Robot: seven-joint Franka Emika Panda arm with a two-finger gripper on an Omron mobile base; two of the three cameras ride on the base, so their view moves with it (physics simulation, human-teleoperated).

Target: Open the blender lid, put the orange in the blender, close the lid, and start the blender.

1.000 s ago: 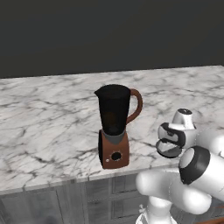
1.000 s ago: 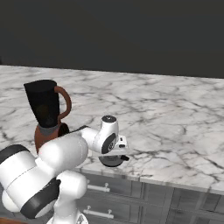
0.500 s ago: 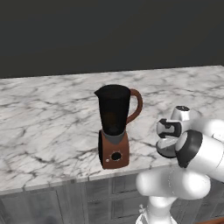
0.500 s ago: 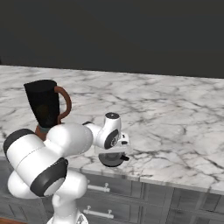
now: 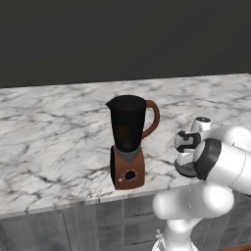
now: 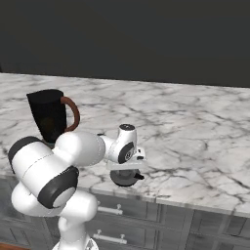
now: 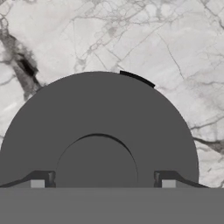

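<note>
Jaws clamp the raised knob (image 7: 96,162) of the blender lid (image 7: 98,113) above the marble counter (image 7: 131,35)

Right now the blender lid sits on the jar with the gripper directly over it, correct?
No. The blender lid is off the jar, low at the counter edge beside the blender; right base view. The gripper is directly over it.

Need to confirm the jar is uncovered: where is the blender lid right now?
The blender lid is off the blender, low over the marble counter near its front edge, under the gripper, on the handle side.
</note>
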